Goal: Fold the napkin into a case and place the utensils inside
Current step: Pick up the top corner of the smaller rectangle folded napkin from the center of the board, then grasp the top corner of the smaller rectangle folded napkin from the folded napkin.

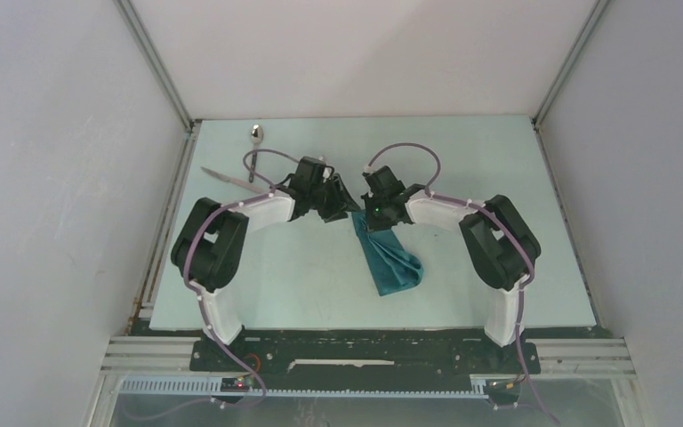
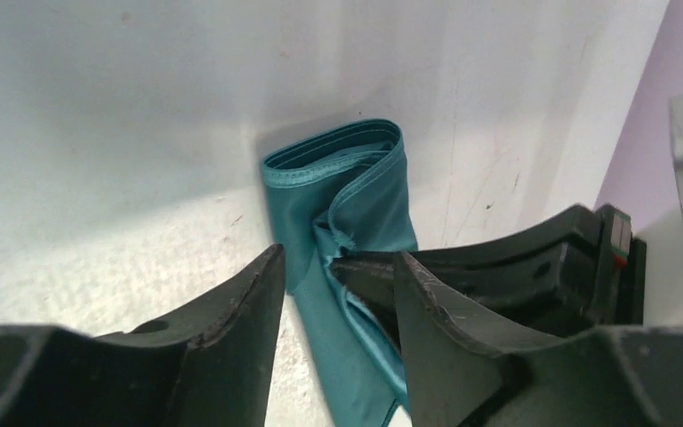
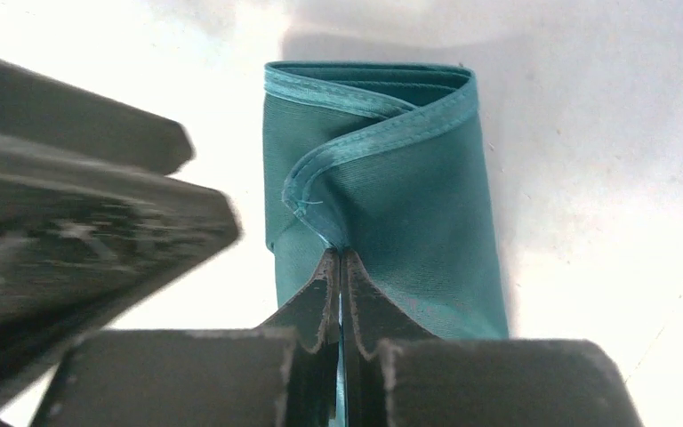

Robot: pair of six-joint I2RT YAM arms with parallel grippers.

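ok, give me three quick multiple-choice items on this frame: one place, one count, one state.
1. Relative to the napkin, the spoon and knife lie: A inside it; B far left on the table, apart from it; C on top of it.
2. Utensils in view: A two; B one; C four.
3. The right pincer is: A wide open; B out of view; C shut on the napkin.
B: both lie bare on the table. A: only those two show. C: its jaws pinch a fold.

Overhead view, close wrist views, shared napkin
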